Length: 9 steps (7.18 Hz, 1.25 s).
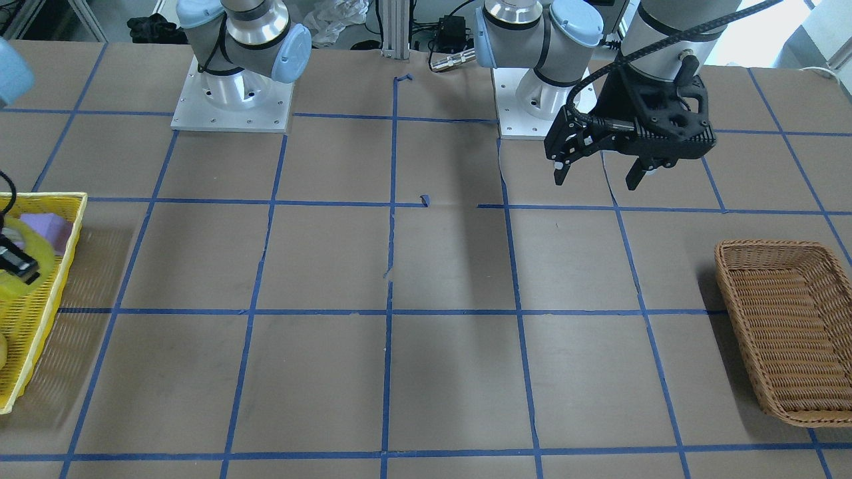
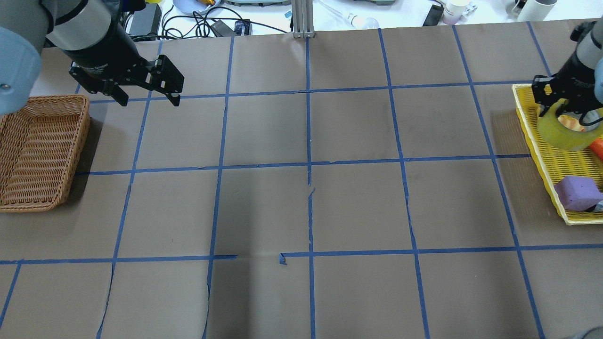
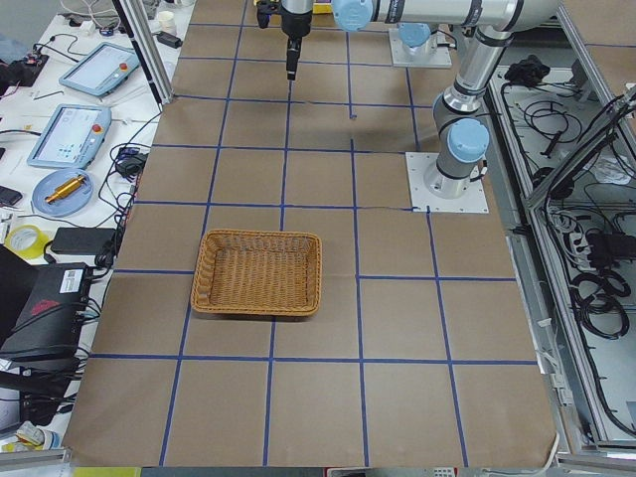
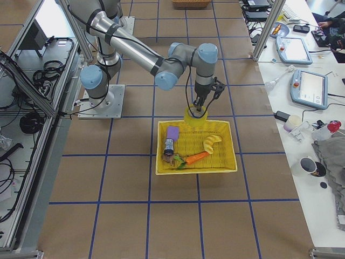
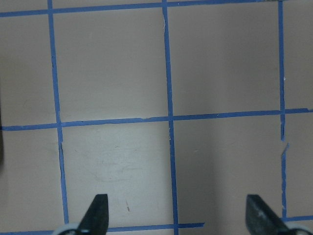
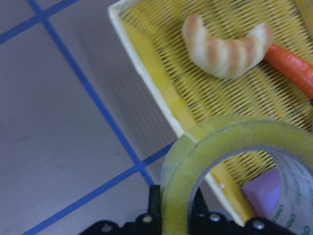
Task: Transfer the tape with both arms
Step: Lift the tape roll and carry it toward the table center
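Tape (image 2: 567,134), pinched by one wall in the right gripper (image 2: 563,107) above the yellow basket, could twist loose in transit; left gripper (image 2: 149,100) hangs spread, empty

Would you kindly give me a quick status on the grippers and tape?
Right gripper shut on tape, above yellow basket's rim. Left gripper open, empty, aloft. No obstacle seen between.
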Each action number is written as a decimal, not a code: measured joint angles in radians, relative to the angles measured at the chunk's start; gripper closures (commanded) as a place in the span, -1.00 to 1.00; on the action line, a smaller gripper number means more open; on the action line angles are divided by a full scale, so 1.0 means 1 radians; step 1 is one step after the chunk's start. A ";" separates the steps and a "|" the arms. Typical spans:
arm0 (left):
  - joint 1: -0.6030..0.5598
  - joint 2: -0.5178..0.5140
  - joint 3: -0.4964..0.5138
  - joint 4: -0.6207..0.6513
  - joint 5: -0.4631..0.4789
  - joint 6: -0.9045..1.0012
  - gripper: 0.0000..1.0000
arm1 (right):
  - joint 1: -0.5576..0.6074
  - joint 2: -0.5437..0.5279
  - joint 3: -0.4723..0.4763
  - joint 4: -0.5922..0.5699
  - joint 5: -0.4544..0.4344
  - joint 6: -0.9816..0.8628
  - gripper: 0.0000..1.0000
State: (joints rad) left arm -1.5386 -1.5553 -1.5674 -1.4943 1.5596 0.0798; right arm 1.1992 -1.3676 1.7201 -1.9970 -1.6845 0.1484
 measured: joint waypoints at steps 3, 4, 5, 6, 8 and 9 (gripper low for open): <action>0.002 0.000 0.002 0.000 -0.002 0.000 -1.00 | 0.381 0.027 -0.017 0.000 0.041 0.462 1.00; 0.003 0.000 0.003 0.000 -0.003 0.001 -1.00 | 0.467 0.075 -0.037 -0.038 0.090 0.566 1.00; 0.006 0.000 0.005 0.000 -0.003 0.002 -1.00 | 0.515 0.125 -0.050 -0.089 0.154 0.611 1.00; 0.008 0.000 0.006 0.000 -0.004 0.003 -1.00 | 0.537 0.163 -0.053 -0.145 0.222 0.628 1.00; 0.012 0.000 0.009 0.000 -0.004 0.005 -1.00 | 0.557 0.210 -0.049 -0.196 0.292 0.635 1.00; 0.013 0.001 0.011 0.000 -0.003 0.007 -1.00 | 0.575 0.232 -0.047 -0.220 0.324 0.637 1.00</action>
State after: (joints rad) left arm -1.5257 -1.5546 -1.5566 -1.4941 1.5565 0.0866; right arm 1.7744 -1.1358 1.6735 -2.2173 -1.3607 0.7858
